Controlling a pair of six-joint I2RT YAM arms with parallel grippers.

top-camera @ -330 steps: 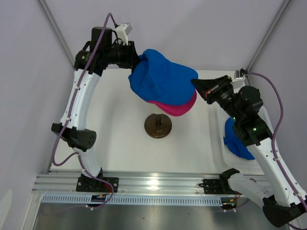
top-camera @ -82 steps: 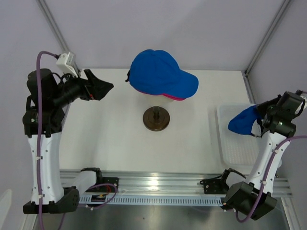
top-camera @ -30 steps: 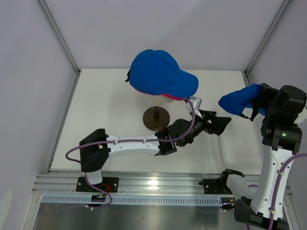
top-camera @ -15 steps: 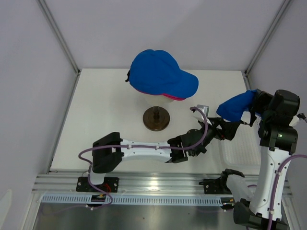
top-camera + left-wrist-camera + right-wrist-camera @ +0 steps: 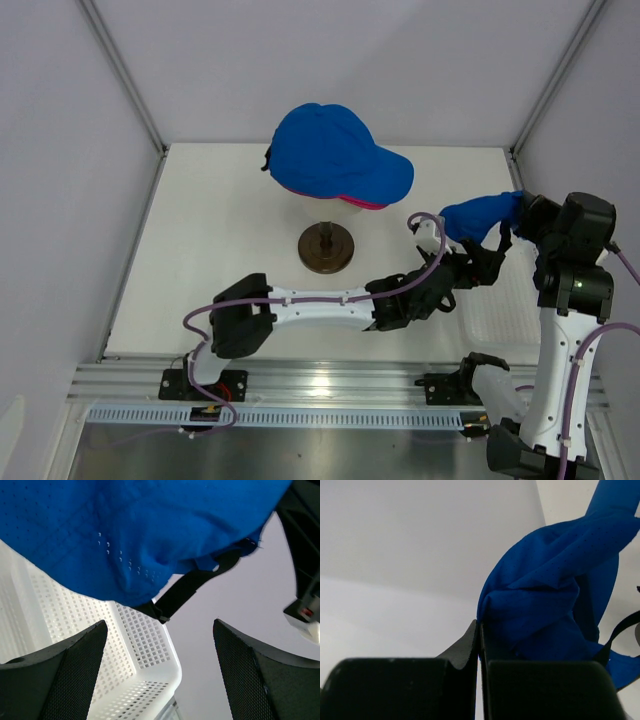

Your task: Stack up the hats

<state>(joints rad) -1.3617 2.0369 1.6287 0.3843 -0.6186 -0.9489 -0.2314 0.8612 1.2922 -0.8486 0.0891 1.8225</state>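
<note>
The right pincer [image 5: 479, 630] is clenched on a blue cap [image 5: 478, 214] above the white mesh basket [image 5: 497, 312] at the right edge of the counter [image 5: 230, 230]. The left pincer [image 5: 159, 626], released wide, sits just beside that cap.

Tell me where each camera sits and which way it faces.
Top external: above and behind the robot, looking down; left arm, right arm, the stacked caps and the held blue cap show.
Left wrist: on the left arm, looking through the open left claw at that cap and the white basket.
Right wrist: looks along the shut right claw pinching the cap.
Shared: all three show the held cap.
</note>
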